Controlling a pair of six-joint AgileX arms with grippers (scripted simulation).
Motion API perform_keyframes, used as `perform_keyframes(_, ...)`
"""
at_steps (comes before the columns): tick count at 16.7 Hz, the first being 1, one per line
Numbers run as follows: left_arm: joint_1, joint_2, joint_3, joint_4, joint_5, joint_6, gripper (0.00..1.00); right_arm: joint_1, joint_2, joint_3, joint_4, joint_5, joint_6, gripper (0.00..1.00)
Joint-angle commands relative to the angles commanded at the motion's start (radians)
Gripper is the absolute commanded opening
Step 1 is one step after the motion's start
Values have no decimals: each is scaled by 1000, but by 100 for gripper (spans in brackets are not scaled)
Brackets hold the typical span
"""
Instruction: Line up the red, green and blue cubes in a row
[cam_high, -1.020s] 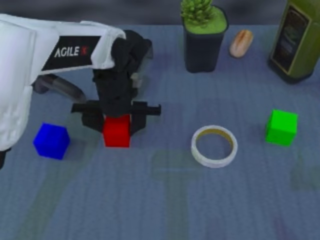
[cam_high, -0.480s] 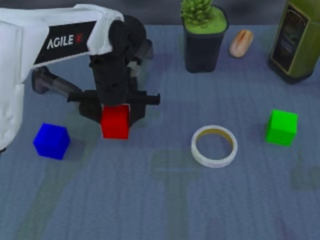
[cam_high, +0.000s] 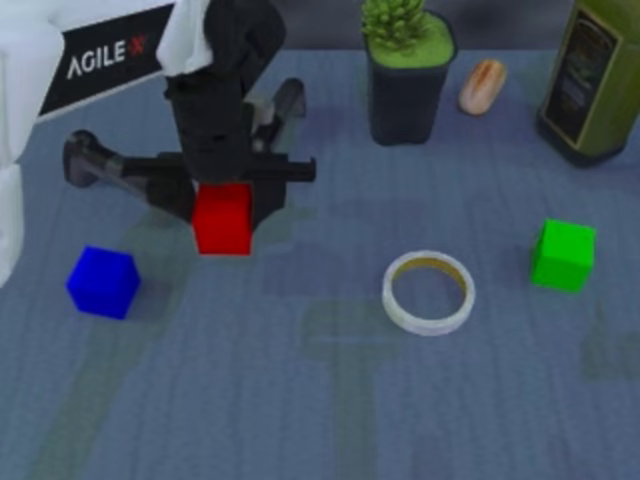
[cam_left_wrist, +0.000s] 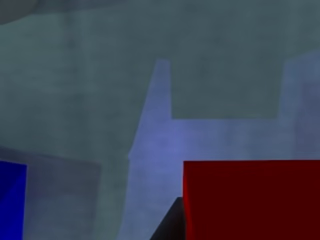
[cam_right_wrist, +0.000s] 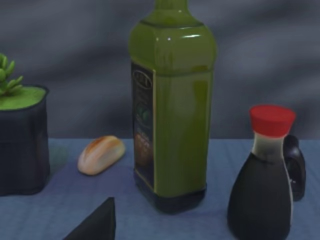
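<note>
White tape ring (cam_high: 429, 291), potted succulent (cam_high: 408, 62), bread roll (cam_high: 483, 85), green bottle (cam_high: 596, 75), soy-sauce bottle (cam_right_wrist: 265, 175), blue table (cam_high: 330, 400)

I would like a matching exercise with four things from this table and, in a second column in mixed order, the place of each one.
Things:
1. red cube
2. blue cube
3. green cube
4. bread roll

Places:
A. between the potted plant and the green oil bottle
B. at the table's left side, alone
C. held in the left claw
D. right of the white tape ring

Pairs: 1-C, 2-B, 3-D, 4-A
</note>
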Motion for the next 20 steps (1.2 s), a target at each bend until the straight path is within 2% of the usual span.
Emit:
perform_keyframes(4, -41, -67, -74, 19, -1, -50, 0, 0, 0, 0, 0, 0, 0, 100)
perform_keyframes(12, -230, -353, -451, 93, -5, -287, 0, 0, 0, 0, 0, 0, 0, 100)
perform_keyframes(20, -242, -357, -499, 138, -6, -303, 0, 0, 0, 0, 0, 0, 0, 100)
